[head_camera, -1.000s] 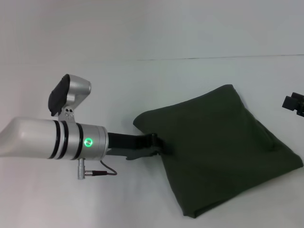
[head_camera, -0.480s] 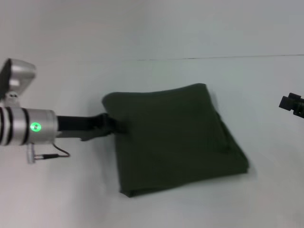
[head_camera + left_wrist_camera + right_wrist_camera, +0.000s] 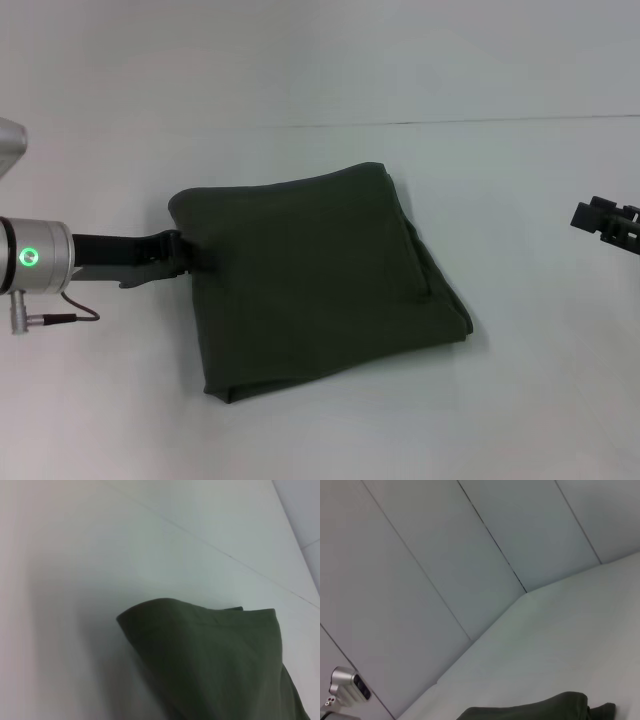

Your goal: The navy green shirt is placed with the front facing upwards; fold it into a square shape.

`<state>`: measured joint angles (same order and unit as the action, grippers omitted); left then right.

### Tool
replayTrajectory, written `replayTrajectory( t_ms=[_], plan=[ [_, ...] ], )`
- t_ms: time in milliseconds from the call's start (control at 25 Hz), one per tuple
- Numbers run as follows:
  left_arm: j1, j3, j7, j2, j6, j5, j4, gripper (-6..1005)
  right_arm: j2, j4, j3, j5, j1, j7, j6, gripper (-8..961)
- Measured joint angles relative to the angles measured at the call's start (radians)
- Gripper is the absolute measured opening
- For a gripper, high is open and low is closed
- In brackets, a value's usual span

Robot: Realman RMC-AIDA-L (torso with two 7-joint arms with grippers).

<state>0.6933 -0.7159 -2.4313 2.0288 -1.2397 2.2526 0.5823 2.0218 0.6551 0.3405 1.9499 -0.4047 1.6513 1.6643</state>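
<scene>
The navy green shirt (image 3: 310,270) lies on the white table as a folded, roughly square dark olive bundle, with no print or collar showing. My left gripper (image 3: 188,252) reaches in from the left and is shut on the bundle's left edge near its far corner. The left wrist view shows the shirt (image 3: 215,660) close up, with a rounded folded corner, but not the gripper itself. My right gripper (image 3: 605,222) hovers at the far right, well apart from the cloth. In the right wrist view a strip of the shirt (image 3: 540,711) shows low down.
The white table (image 3: 320,430) has a seam (image 3: 450,122) running across it behind the shirt. A cable (image 3: 70,318) hangs from my left wrist. My left arm's wrist housing (image 3: 345,690) shows in the right wrist view.
My left arm has pulled back to the left and dragged the folded shirt leftward across the table. The bundle now lies flatter and squarer. The right gripper has edged slightly inward.
</scene>
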Motion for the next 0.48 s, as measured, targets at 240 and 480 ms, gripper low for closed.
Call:
replayTrajectory(
  t_ms=[240,480],
  plan=[
    [0.008,-0.005,0.021,-0.001,0.005,0.001,0.003,69,0.0,-0.02,0.003,0.002,-0.002,-0.005,-0.004,653],
    [0.009,0.005,0.022,-0.002,0.034,0.002,0.002,69,0.0,-0.032,0.003,0.005,-0.002,-0.012,-0.005,659]
  ],
)
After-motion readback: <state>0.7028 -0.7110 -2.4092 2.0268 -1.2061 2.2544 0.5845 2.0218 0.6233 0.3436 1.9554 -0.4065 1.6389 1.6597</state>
